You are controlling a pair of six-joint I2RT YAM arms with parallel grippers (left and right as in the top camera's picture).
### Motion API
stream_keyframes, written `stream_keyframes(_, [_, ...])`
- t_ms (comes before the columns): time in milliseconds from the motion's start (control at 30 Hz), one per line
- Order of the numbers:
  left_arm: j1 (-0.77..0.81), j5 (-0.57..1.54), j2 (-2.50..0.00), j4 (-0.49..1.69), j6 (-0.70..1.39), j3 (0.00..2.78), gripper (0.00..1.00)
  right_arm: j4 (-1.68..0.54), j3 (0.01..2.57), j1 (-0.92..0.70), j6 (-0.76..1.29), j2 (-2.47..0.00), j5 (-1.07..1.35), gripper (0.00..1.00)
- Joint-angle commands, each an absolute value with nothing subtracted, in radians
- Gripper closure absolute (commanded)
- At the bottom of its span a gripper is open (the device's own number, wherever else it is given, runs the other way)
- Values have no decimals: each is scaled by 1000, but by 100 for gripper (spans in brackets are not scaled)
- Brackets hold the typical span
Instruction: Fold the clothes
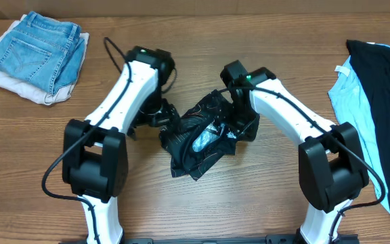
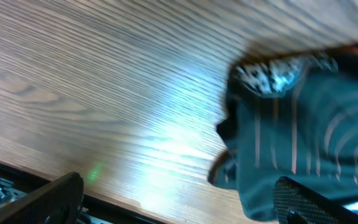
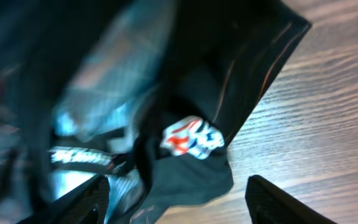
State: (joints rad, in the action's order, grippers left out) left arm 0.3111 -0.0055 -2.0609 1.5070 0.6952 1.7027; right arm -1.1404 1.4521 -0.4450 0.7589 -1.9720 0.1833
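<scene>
Left gripper: jaws at full spread, nothing in them. Its wrist view shows bare desk under most of the gap, with the edge of the jersey reaching in by the right-hand finger. Right gripper: jaws well apart, low over the cloth. A lump of jersey lies between them, but a strip of wood shows beside one finger, so nothing is pinched or held. The jersey is a crumpled heap at mid-desk, a little toward the near edge, with a gripper close on either side. Judgement: folding proper has not begun; the step in hand is the one before it, opening the heap and laying it flat. The next move calls for each gripper to find a true edge (hem, shoulder or sleeve), take one layer only, then draw apart toward the left and right edges of the desk. Hard to read: no hem, collar or sleeve can be picked out in the heap from overhead, and the arms cover its far sides. Both wrist views are blurred. The right one gives only a small red, white and blue logo and a streak of white print; the left one gives a pale speckled patch I cannot name. Denim jeans lie at the far left corner. A black garment with a light-blue one just beside it lies at the right edge, cut off by the frame, well apart from the work.
</scene>
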Motion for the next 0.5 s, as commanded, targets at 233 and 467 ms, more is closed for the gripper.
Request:
stream_keyframes(233, [266,-64,-2048,1506,672,1719,0,-1056,1361,-440,822,-1968,234,45])
stream_keyframes(467, [266,-64,-2048,1505,665,1718,0,-1106,1372,-439,842,-1967,205,74])
